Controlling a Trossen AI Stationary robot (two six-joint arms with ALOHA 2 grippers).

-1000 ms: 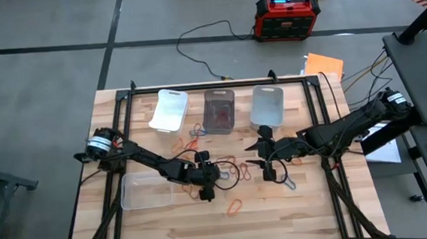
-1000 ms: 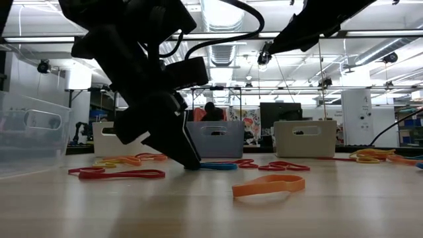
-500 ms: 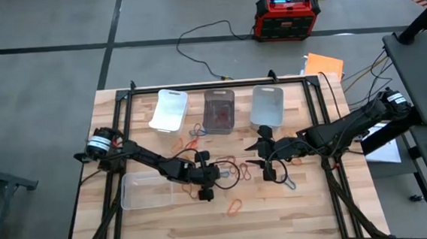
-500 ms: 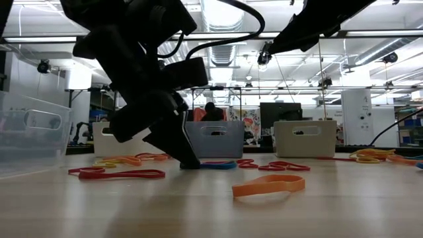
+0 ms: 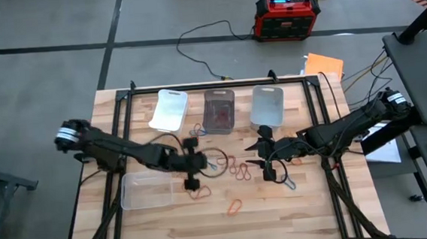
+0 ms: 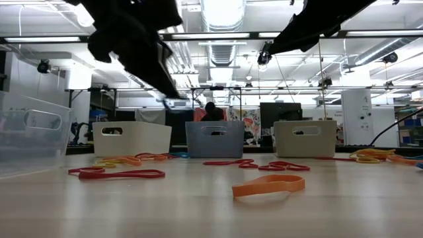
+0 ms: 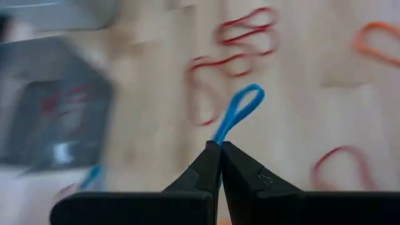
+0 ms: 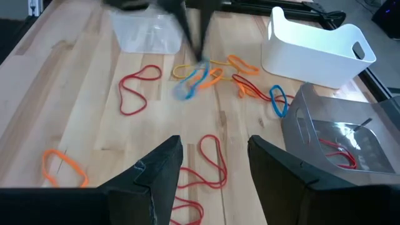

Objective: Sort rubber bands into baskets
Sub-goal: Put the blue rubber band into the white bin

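Rubber bands (image 5: pixel 239 169) lie mostly on the desk (image 5: pixel 295 212), so the sorting is at an early stage, as far as I can judge. In the high view red and orange loops are scattered in the middle of the desk, and one orange band (image 5: pixel 235 206) lies alone nearer the front edge. The smoky dark basket (image 5: pixel 219 110) already holds some red bands, as the right wrist view shows. The white basket (image 5: pixel 169 110) and the two clear baskets, one at the back (image 5: pixel 267 104) and one at the front left (image 5: pixel 145 190), show no bands that I can see.

The left gripper (image 7: pixel 219 145) has its fingers closed on a blue rubber band (image 7: pixel 239 110), which hangs from the tips above the desk, over the red loops near the centre. The right gripper (image 8: pixel 212 147) waits over the desk to the right of centre, with its fingers apart and nothing between them.

Compared with one second ago, the left arm has risen: in the low view its fingers were then down on the desk at the blue band, and now they are high above the surface with the band lifted. In the high view the left arm has also drawn back toward its own side. The right arm has not moved.
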